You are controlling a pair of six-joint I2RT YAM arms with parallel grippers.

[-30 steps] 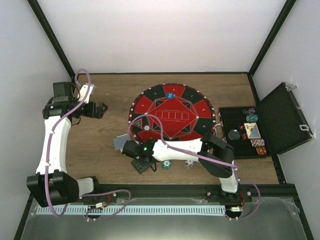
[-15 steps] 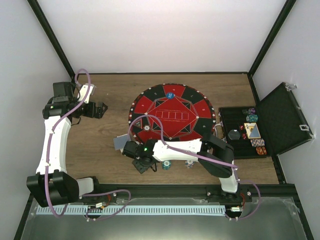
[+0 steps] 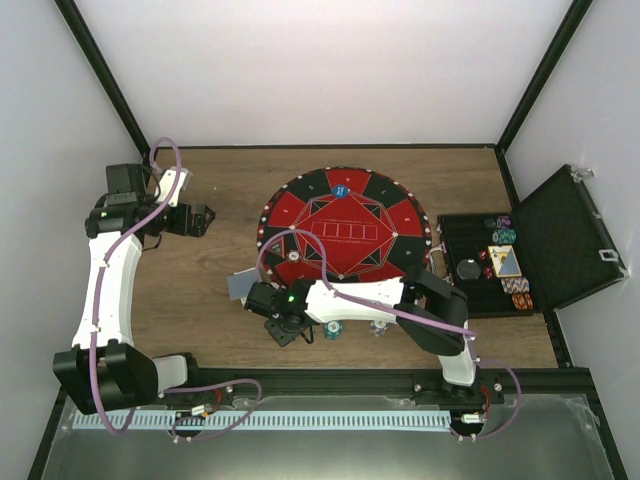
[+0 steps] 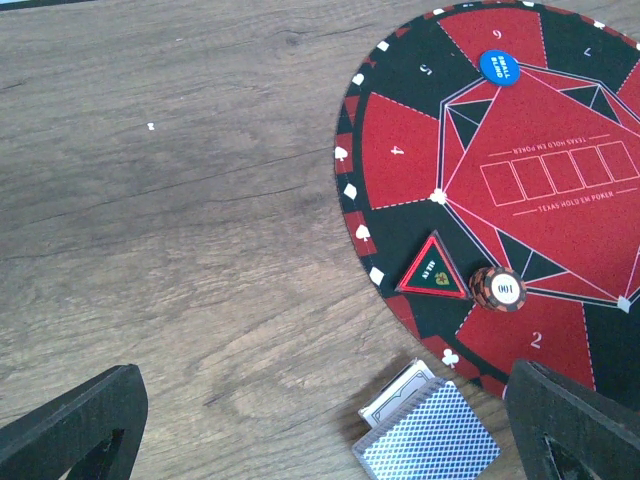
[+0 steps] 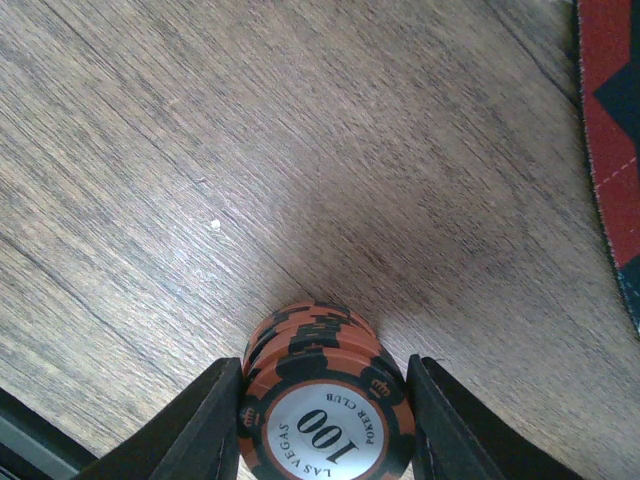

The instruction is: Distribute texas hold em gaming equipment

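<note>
Nothing is visibly shifting since a second ago; both arms are sitting where they were. The right claw (image 5: pixel 322 375) is clenching a stack of red-and-black chips (image 5: pixel 325 425), one finger pressing each side, with the top chip showing "100". The stack is hanging low over the wooden counter (image 5: pixel 300 150); whether it is touching the wood I cannot tell. In the top view this claw is working just off the near-left rim of the round mat (image 3: pixel 400 215), with grey-blue-backed cards (image 3: pixel 240 285) lying just beyond it, and a green chip (image 3: pixel 333 329) and a grey chip (image 3: pixel 380 327) lying to its right. The left claw (image 4: pixel 320 400) is hovering released and empty, looking over a small stack of chips and a blue button disc (image 4: pixel 499 67) lying on the mat. A black case (image 3: pixel 570 240) is standing open at the far right.
</note>
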